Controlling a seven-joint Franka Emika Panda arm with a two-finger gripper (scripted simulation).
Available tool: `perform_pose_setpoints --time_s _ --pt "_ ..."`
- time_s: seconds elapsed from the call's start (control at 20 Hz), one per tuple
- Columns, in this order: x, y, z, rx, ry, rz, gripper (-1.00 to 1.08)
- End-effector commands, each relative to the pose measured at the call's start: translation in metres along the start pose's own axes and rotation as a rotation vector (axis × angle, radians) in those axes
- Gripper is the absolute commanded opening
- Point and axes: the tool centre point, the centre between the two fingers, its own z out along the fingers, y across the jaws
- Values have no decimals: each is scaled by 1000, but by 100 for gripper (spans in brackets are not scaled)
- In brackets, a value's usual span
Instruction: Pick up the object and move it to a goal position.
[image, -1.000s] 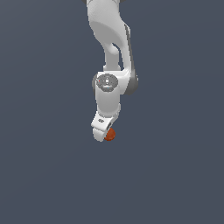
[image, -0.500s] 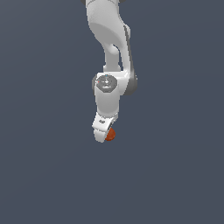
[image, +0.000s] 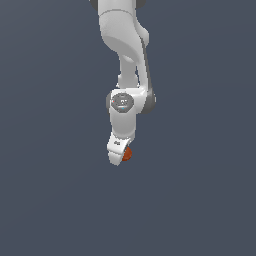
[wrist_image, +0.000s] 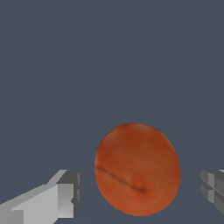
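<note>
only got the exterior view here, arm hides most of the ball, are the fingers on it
Observer: No. In the wrist view the ball sits between the fingers with a gap on each side.
Operator: so gripper open
Observer: Yes, the gripper is open, wider than the ball.
Operator: ball look centred
Observer: Roughly; the wrist view shows it a bit nearer one finger than the other.

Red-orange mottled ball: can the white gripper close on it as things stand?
Probably yes. In the wrist view the red-orange mottled ball sits between the white gripper's open fingers, a gap on each side and nothing between. The exterior view shows the gripper down at the ball.
</note>
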Motion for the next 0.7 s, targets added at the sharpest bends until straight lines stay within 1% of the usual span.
perform_pose_setpoints --time_s 0.0,0.3,0.35,0.65 --pt "0 -1 13 1 0 -1 100" --pt "0 0 24 1 0 -2 100" --pt "0 0 24 1 0 -2 -100" --pt "0 0 24 1 0 -2 -100"
